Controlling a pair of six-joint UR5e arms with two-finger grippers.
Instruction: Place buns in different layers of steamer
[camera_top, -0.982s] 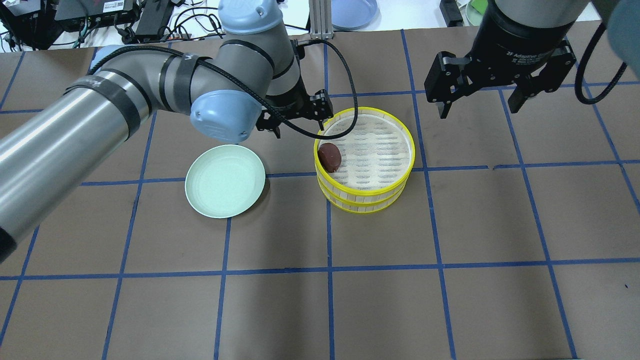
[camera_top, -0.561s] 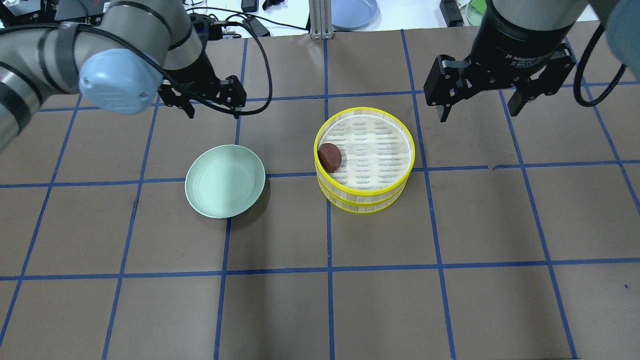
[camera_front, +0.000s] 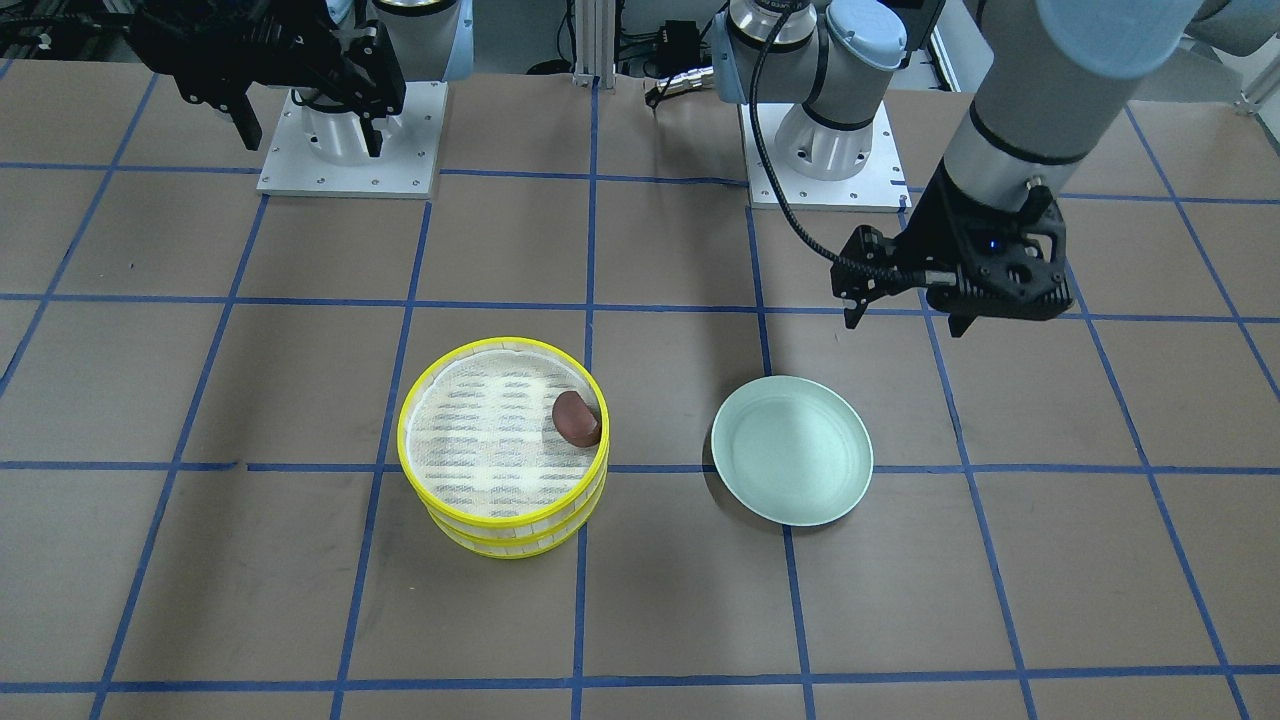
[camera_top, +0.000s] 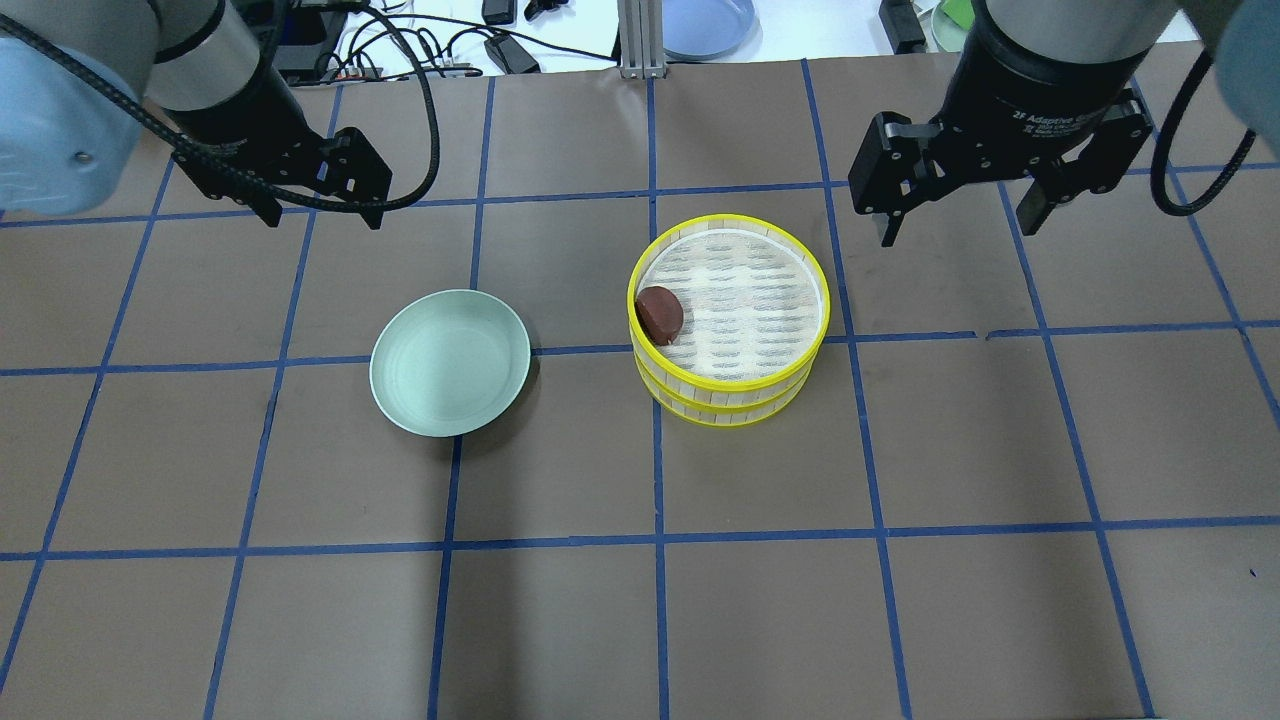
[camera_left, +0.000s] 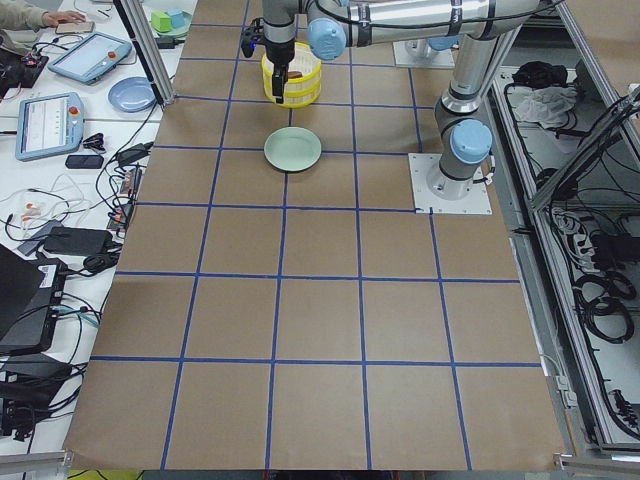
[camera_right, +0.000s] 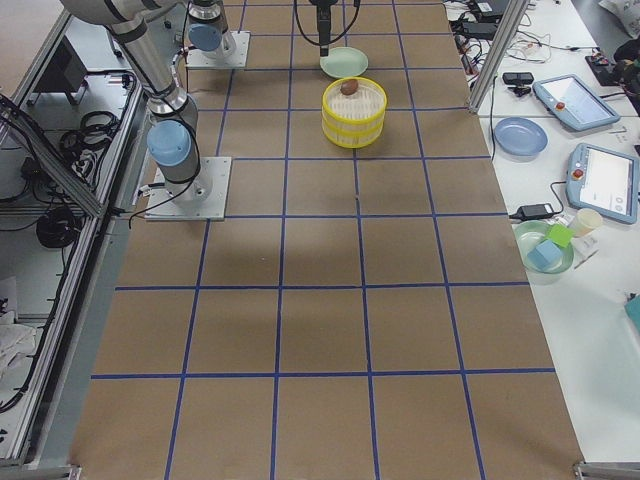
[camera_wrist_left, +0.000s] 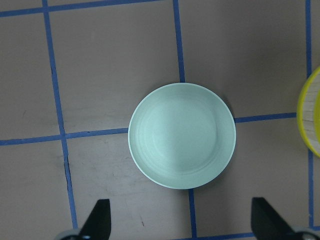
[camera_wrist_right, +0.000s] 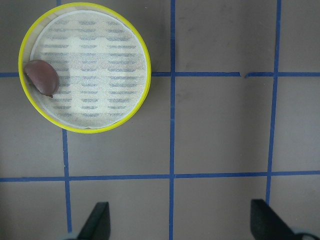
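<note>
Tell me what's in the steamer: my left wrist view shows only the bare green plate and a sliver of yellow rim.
Observer: A dark reddish-brown bun lies in the top tray, against the rim on the side facing the plate.
Operator: And the cream-white bun?
Observer: It shows in no view. The top tray sits stacked on the lower tray and hides its floor.
Operator: Where's the right gripper?
Observer: The right gripper hangs open and empty, up and to the right of the trays in the overhead view, touching neither.
</note>
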